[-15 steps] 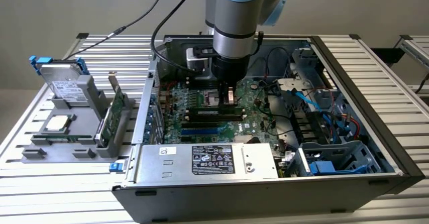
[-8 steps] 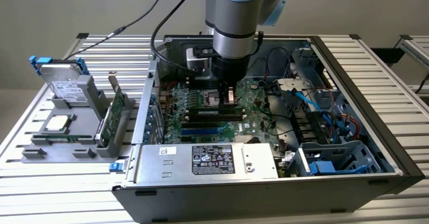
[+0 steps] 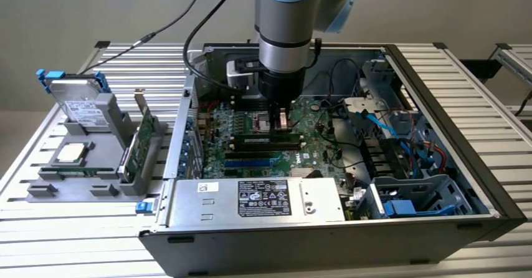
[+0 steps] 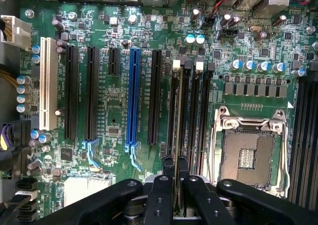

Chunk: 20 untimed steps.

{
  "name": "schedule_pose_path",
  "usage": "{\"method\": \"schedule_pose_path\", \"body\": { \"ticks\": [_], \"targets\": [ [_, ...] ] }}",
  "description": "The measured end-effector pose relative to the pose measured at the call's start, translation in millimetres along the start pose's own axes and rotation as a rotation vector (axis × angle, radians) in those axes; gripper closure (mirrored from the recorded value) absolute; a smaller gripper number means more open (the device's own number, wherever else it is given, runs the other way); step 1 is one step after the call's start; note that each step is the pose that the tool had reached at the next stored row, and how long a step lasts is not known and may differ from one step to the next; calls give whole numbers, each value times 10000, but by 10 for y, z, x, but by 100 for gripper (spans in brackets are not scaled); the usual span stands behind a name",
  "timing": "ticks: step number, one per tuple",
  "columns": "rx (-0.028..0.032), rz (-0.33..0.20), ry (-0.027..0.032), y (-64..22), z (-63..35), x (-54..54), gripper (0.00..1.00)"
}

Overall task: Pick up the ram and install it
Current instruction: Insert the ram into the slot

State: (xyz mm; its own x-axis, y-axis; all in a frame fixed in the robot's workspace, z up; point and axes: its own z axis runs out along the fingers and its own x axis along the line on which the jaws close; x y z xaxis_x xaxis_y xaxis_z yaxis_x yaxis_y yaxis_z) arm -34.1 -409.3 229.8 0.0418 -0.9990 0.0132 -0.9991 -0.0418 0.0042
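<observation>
Hand [image 4: 175, 179] pinching ram [image 4: 176, 150] edge-on, centre of exterior view, just above motherboard [image 3: 218, 142]. Advice: keep stick parallel to white-latched slot [image 4: 172, 111], notch matched, press straight down evenly, no tilt.

Grey-and-blue cylindrical robot arm [image 3: 287, 22] hangs vertical, wrist pointing straight down. Black two-finger gripper [image 3: 281, 117] low at arm's end. Black fingers [image 4: 160, 195] parallel, nearly together, pinching long thin green ram stick [image 4: 177, 135] edge-on.
</observation>
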Motion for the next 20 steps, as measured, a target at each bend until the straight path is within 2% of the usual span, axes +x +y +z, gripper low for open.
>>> {"method": "schedule_pose_path", "body": {
  "ticks": [5, 20],
  "targets": [
    [0, 64, 33, 0, 6, 0, 87],
    [1, 105, 59, -10, 18, 1, 87]
  ]
}}
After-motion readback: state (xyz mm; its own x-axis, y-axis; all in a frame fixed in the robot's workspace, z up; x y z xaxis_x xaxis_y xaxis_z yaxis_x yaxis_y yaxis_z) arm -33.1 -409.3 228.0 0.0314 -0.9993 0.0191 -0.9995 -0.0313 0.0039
